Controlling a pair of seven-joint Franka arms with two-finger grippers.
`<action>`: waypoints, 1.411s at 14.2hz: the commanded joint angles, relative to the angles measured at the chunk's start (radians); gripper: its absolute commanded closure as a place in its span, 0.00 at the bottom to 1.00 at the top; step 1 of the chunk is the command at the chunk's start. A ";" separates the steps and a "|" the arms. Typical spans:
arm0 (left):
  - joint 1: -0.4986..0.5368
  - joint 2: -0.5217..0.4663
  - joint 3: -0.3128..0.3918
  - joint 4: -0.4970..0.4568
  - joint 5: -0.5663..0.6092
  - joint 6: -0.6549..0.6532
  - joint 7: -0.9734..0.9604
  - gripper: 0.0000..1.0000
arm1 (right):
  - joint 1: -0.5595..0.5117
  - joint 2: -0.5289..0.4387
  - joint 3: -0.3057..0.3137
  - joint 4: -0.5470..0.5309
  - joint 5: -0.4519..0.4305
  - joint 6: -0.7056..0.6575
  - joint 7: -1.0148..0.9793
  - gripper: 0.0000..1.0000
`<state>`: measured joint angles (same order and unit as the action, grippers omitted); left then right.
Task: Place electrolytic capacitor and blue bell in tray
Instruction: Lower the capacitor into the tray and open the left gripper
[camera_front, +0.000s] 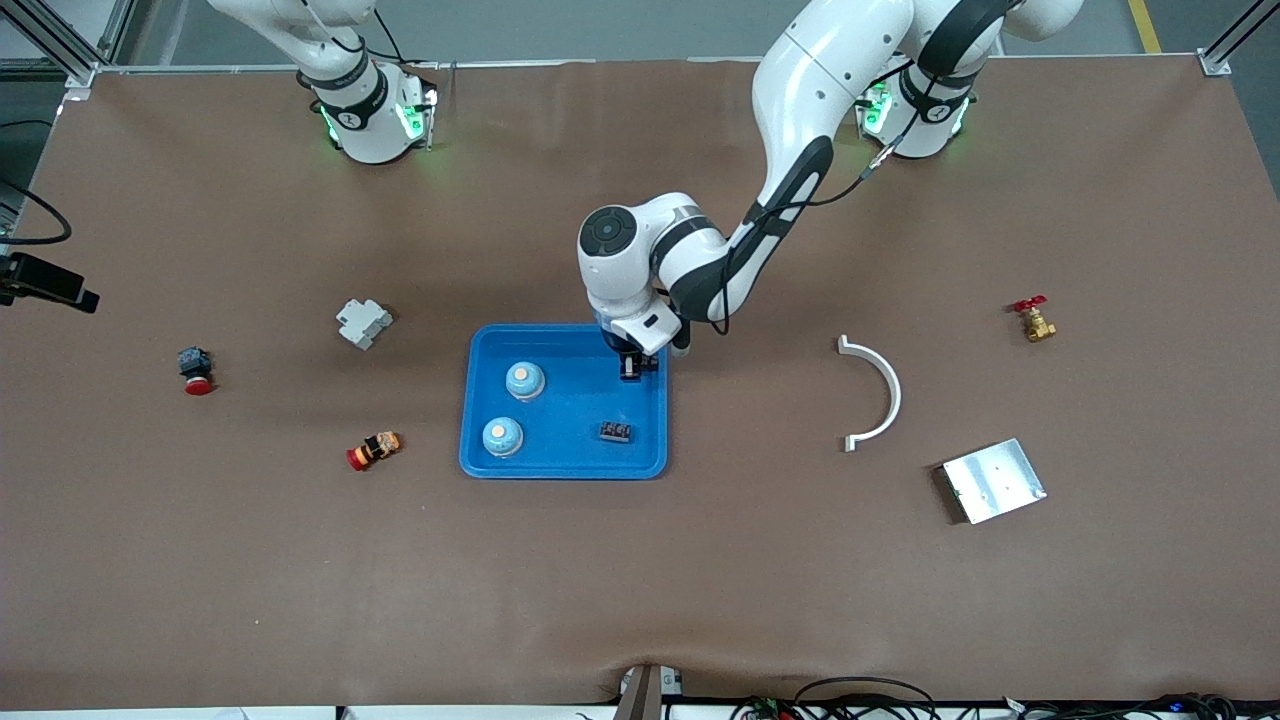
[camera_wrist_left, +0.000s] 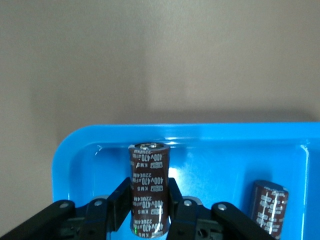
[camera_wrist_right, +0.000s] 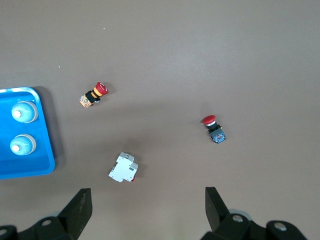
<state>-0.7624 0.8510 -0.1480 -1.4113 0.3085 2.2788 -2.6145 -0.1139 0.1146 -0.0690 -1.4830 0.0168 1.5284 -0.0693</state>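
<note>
The blue tray (camera_front: 565, 462) lies mid-table, and two blue bells (camera_front: 525, 380) (camera_front: 502, 436) stand in its half toward the right arm's end. My left gripper (camera_front: 631, 368) hangs low over the tray's corner nearest the left arm's base. It is shut on a dark brown electrolytic capacitor (camera_wrist_left: 148, 185) held level, with the tray's rim (camera_wrist_left: 200, 131) close by. A second capacitor (camera_wrist_left: 269, 206) (camera_front: 616, 431) lies on the tray floor. My right gripper (camera_wrist_right: 148, 200) is open and empty, high over the table at the right arm's end, and shows at the left edge of the front view.
Toward the right arm's end lie a white breaker (camera_front: 363, 323), a red push button (camera_front: 196, 370) and a red-and-yellow button (camera_front: 374, 450). Toward the left arm's end lie a white curved piece (camera_front: 878, 393), a silver plate (camera_front: 992, 481) and a brass valve (camera_front: 1034, 320).
</note>
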 joint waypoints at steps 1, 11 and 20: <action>-0.037 0.026 0.036 0.046 0.020 -0.008 -0.024 1.00 | -0.015 -0.007 0.009 -0.003 0.008 -0.007 -0.009 0.00; -0.074 0.085 0.056 0.110 0.020 0.018 -0.022 1.00 | -0.017 -0.006 0.008 -0.003 0.011 -0.001 -0.009 0.00; -0.071 0.088 0.056 0.109 0.020 0.044 0.022 0.00 | -0.018 -0.006 0.005 -0.003 0.015 -0.002 -0.009 0.00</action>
<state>-0.8216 0.9276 -0.1073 -1.3269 0.3091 2.3043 -2.5995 -0.1150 0.1146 -0.0734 -1.4835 0.0180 1.5270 -0.0693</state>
